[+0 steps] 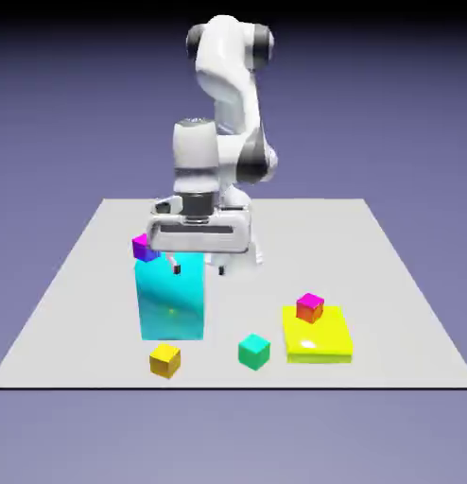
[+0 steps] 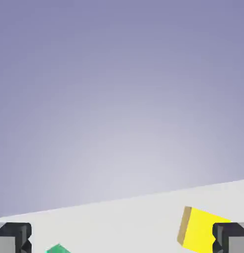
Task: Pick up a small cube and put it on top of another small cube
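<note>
The small cube (image 1: pixel 164 360), yellow-orange, rests near the table's front edge, in front of a tall cyan block (image 1: pixel 171 301). My gripper (image 1: pixel 198 269) hangs open above the table, behind and above the small cube, close to the cyan block's top, with nothing between its fingers. A teal-green cube (image 1: pixel 253 351) lies to the exterior view's right of the small cube. In the hand view my gripper (image 2: pixel 122 241) shows both grey tips at the bottom corners. A yellow block with an orange-brown side, apparently the small cube (image 2: pixel 199 230), appears by the right tip, and the teal-green cube's top (image 2: pixel 57 248) peeks in at bottom left.
A flat yellow slab (image 1: pixel 322 342) lies at the front right with a magenta-red cube (image 1: pixel 310 307) on it. A purple cube (image 1: pixel 143 248) sits at the cyan block's top left corner. The grey table (image 1: pixel 389 284) ends just in front of the cubes.
</note>
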Action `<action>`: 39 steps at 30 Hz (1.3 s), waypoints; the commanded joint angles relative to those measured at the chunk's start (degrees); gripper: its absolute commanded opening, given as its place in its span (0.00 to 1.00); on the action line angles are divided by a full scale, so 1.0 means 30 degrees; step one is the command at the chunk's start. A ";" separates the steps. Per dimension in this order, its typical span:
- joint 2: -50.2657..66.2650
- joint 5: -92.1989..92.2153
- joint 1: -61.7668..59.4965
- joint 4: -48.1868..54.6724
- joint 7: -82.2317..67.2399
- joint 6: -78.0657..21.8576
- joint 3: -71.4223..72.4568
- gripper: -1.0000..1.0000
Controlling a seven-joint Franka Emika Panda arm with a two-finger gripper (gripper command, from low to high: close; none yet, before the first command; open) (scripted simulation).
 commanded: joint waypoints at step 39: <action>1.2712 -0.2823 -0.2650 1.0584 -0.1825 -1.3061 0.0339 0.00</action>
